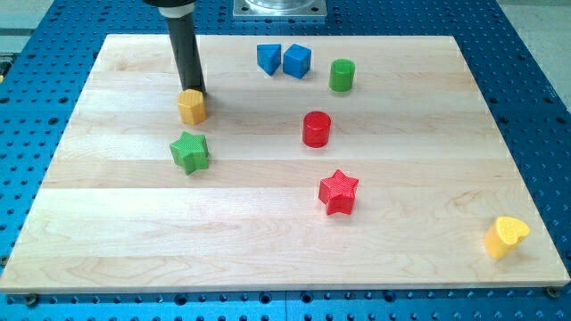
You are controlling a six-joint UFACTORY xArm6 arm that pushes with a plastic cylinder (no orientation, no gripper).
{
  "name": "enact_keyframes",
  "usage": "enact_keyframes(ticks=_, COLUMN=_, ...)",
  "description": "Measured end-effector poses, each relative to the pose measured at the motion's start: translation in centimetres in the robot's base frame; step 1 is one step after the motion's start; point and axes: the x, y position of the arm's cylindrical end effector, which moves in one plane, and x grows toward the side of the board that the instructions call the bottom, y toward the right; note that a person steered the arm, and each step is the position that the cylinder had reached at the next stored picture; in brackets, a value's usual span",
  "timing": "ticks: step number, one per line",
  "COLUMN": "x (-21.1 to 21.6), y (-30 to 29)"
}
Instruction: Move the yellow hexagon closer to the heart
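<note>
Nearest the camera, the yellow heart (506,236) sits at the board's lower-right corner, close to the edge of the wooden board (268,250). There are no jaws on this rig to be released or clenched; the arm ends in a dark rod. My tip (196,92) stands touching the upper back edge of the yellow hexagon (191,106), at the view's upper left. That placement suits a push down and to the right, judging by where the heart lies, well apart across the board. Just below the hexagon is the green star (190,152). Further out, a red cylinder (316,129) and red star (338,192) lie near the likely path. Two blue blocks (285,60) and a green cylinder (342,75) stand along the top, clear of it.
</note>
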Motion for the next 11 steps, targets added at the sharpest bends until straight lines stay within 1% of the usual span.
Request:
enact_keyframes(ticks=1, x=1.0, y=-1.0)
enact_keyframes(ticks=2, x=4.4, y=-0.6)
enact_keyframes(ticks=3, x=5.7, y=0.9)
enact_keyframes(ticks=4, x=7.0, y=-1.4)
enact_keyframes(ticks=5, x=8.4, y=4.0)
enact_keyframes(ticks=6, x=10.7, y=7.0)
enact_keyframes(ticks=7, x=11.3, y=7.1)
enact_keyframes(ticks=8, x=11.3, y=5.4)
enact_keyframes(ticks=9, x=11.4, y=7.2)
enact_keyframes(ticks=10, x=13.4, y=14.7)
enact_keyframes(ticks=11, x=14.5, y=21.7)
